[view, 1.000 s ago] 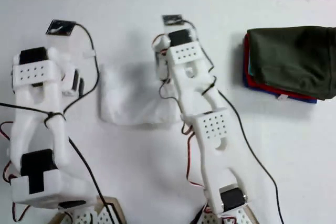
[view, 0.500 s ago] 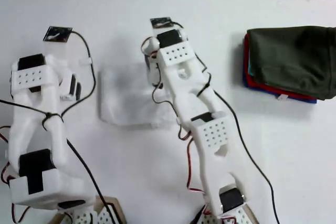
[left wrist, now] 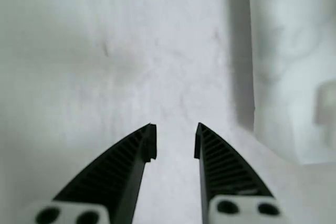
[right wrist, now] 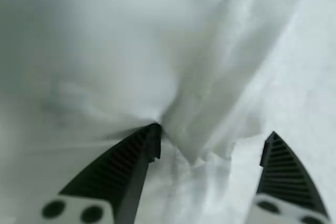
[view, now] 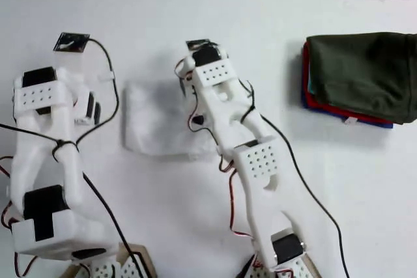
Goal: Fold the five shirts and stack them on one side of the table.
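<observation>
White shirt [view: 156, 122]: lies partly folded and rumpled on the table [view: 273, 11], between the two arms, about mid-depth.

Stack [view: 358, 76]: folded shirts at the right side of the table, towards the far edge. Dark green shirt [view: 368, 69] on top; red [view: 329, 109] and blue [view: 311, 103] edges show beneath it. Well apart from the white shirt.

Right gripper [right wrist: 212, 142]: released, fingers spread wide, nothing grasped. It sits low at the right edge of the white shirt [right wrist: 131, 40]. One fingertip [right wrist: 152, 135] touches a raised fold of the cloth; loose cloth lies between the fingers. In the high view, the right arm [view: 251, 154] runs from the near edge up to this edge of the shirt.

Left gripper [left wrist: 175, 140]: released, fingers parted by a narrow gap, nothing between them. It hangs over bare table [left wrist: 105, 51] just left of the white shirt [left wrist: 283, 66], not touching it. In the high view, the left arm [view: 45, 135] stands at the left side of the table, with a black cable [view: 111, 76] looping beside it.
</observation>
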